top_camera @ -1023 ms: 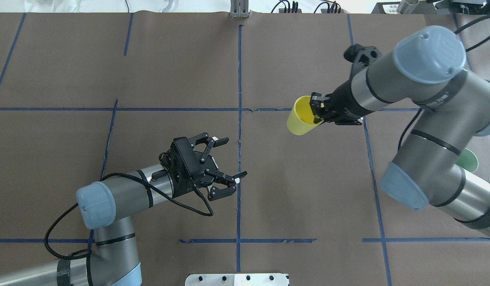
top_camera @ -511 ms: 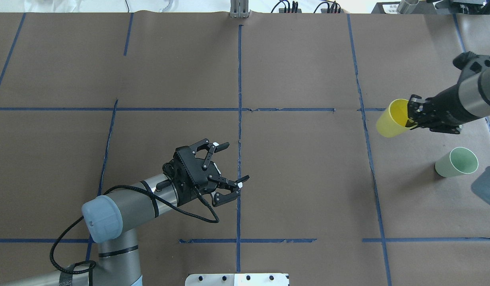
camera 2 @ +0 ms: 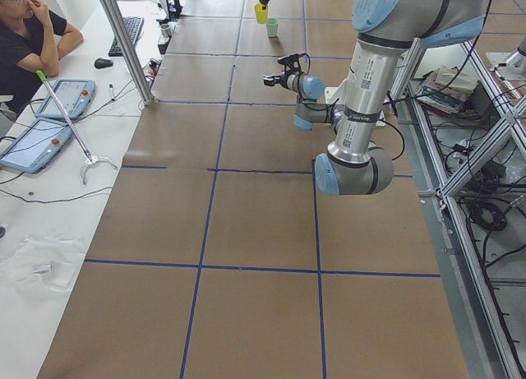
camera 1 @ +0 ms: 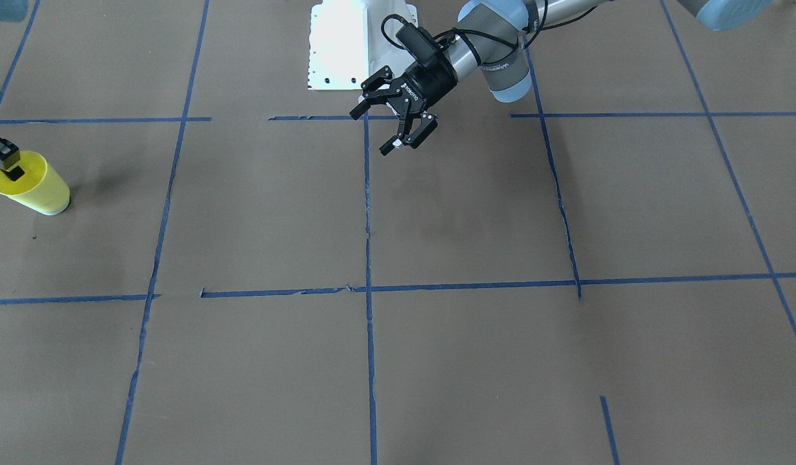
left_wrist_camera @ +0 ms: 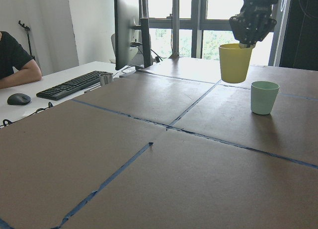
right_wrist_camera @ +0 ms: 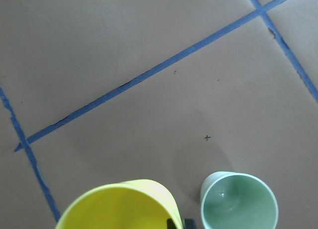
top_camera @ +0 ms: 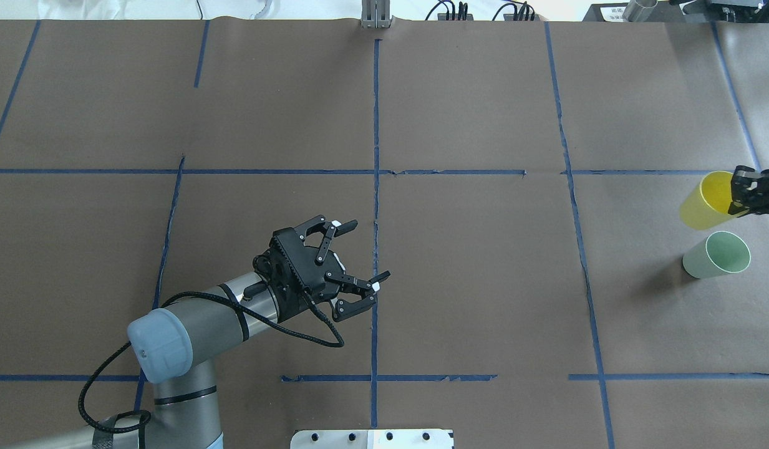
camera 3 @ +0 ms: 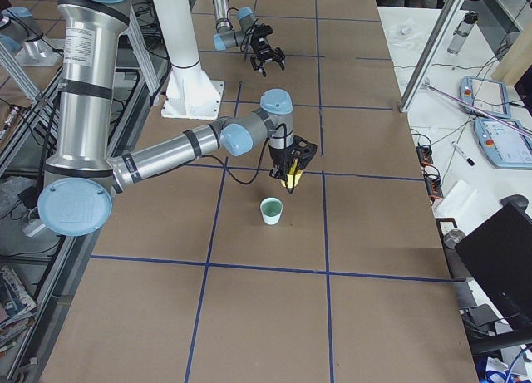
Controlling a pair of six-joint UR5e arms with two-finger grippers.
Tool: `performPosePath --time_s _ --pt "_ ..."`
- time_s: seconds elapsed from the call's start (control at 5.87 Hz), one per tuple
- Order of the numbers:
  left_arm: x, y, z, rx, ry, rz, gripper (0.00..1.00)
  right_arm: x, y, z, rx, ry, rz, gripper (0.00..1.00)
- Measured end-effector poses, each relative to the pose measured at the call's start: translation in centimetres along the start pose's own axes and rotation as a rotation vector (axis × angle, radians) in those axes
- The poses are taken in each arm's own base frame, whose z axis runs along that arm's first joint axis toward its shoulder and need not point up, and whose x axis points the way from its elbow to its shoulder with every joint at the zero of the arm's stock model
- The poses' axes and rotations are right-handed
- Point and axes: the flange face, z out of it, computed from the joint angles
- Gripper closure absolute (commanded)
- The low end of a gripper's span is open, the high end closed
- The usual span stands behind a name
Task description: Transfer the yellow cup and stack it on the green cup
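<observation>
The table [top_camera: 484, 280] is wearing brown paper [top_camera: 266, 93] all over, with blue tape [top_camera: 376, 125] running across it in a loose grid, a few strips looking ragged or stopping short. The green cup [top_camera: 716, 255] is sitting upright on the paper at the far right of the overhead view, throwing a shadow to its left. A white plate [top_camera: 372, 439] is poking in at bottom centre.

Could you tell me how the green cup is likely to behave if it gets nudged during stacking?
The green cup looks small, empty and thin-walled, so probably light and easily slid. It stands upright on its narrower base, so a sideways push at the rim might tip it.
</observation>
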Motion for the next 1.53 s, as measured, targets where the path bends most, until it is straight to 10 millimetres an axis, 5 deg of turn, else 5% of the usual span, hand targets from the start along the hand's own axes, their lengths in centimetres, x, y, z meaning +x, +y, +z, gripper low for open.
performPosePath --time_s 0.51,1.53 --pt "-0.5 -0.4 -0.1 0.017 -0.043 -0.006 0.0 4.2 0.1 0.8 -0.054 0.03 -0.07 1.0" --pt "-0.7 -0.3 -0.2 0.016 -0.049 -0.024 0.0 5.7 0.0 2.6 -0.097 0.055 -0.064 0.99"
